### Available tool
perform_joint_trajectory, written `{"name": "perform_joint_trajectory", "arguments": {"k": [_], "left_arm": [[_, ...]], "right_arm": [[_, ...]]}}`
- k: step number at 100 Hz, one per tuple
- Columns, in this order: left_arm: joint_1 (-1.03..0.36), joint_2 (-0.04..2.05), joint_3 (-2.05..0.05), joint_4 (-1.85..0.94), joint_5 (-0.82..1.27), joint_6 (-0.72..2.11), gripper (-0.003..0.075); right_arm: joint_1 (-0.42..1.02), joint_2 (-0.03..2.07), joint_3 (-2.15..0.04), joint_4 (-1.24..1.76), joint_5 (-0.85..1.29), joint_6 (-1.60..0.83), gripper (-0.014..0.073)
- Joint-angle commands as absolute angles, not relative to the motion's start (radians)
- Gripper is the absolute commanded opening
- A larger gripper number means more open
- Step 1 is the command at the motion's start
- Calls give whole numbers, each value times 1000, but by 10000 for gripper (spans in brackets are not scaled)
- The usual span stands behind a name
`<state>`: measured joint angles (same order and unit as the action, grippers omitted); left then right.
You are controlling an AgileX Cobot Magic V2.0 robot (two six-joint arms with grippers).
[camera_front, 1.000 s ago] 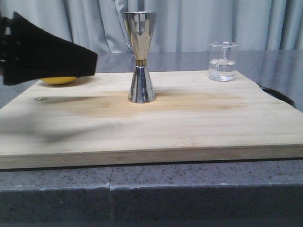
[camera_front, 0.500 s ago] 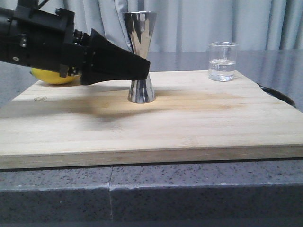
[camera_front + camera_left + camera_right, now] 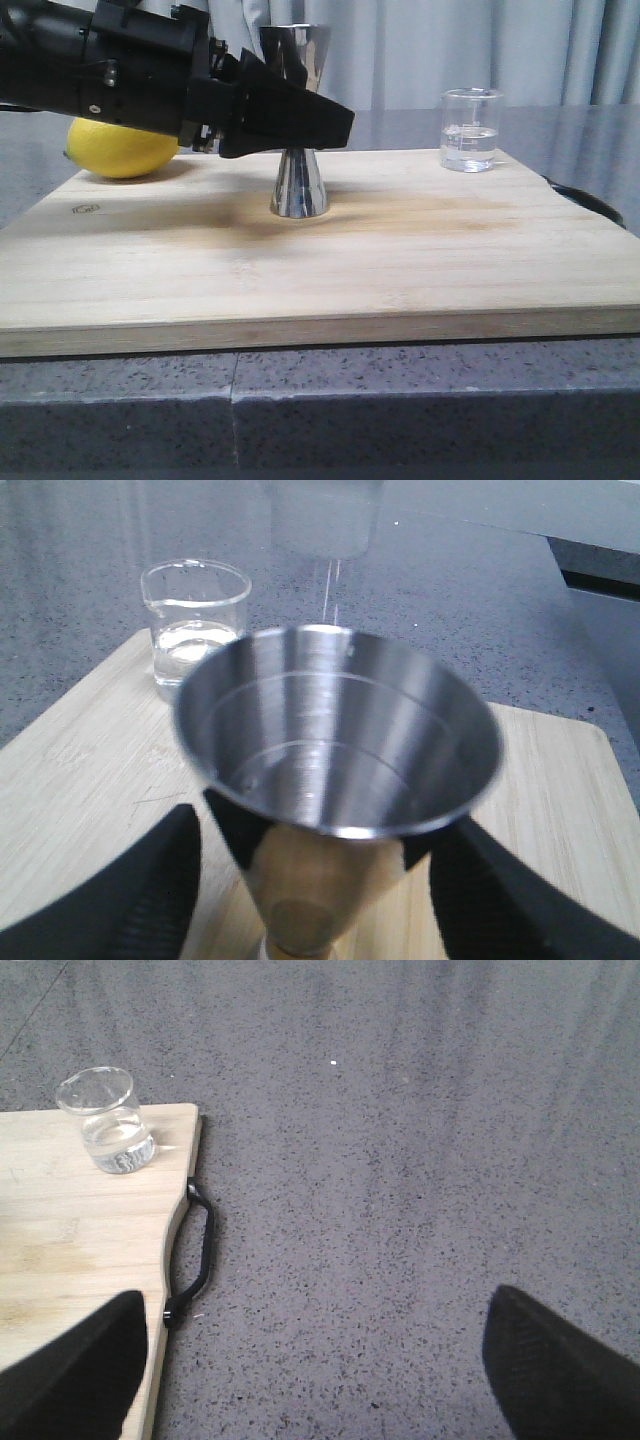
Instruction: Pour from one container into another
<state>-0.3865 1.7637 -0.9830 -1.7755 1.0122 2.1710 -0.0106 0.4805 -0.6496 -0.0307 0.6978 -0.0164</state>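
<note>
Colours and surface patterns of the objects on the bench.

Steel jigger [image 3: 298, 180]: mirror-bright silver, streaked with dark and pale reflections; inside its cup [image 3: 335, 725], brushed grey with faint rings. Glass beaker [image 3: 471, 130], far right: colourless and clear, white printed marks, clear liquid within. Lemon [image 3: 122, 148], far left: plain yellow. Cutting board [image 3: 330, 270]: pale blond wood with fine lengthwise grain, a darker tan band across the middle, a small dark stamp at the left; black handle [image 3: 192, 1260] at its right edge. Counter [image 3: 400, 1180]: dark grey stone, finely speckled. Left gripper [image 3: 335, 125]: matt black. Right gripper [image 3: 320, 1380]: black fingers. Curtain [image 3: 420, 50]: pale grey-blue, vertical folds.
</note>
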Motion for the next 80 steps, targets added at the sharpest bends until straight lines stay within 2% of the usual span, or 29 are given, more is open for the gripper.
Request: {"name": "perform_joint_trajectory", "arguments": {"k": [1,9,21,80], "left_arm": [[-395,1726,-1012,-1850,1077,2169,333],[-395,1726,-1012,-1850,1077,2169,269],[-395,1726,-1012,-1850,1079,2169,221],[-395,1726,-1036,-1850,1165,2169,206]], "right_arm": [[-14,494,-684,-33,632,-24,597],[-14,494,-684,-33,632,-24,597],[-14,494,-684,-33,632,-24,597],[-14,494,-684,-33,633,-24,597]]}}
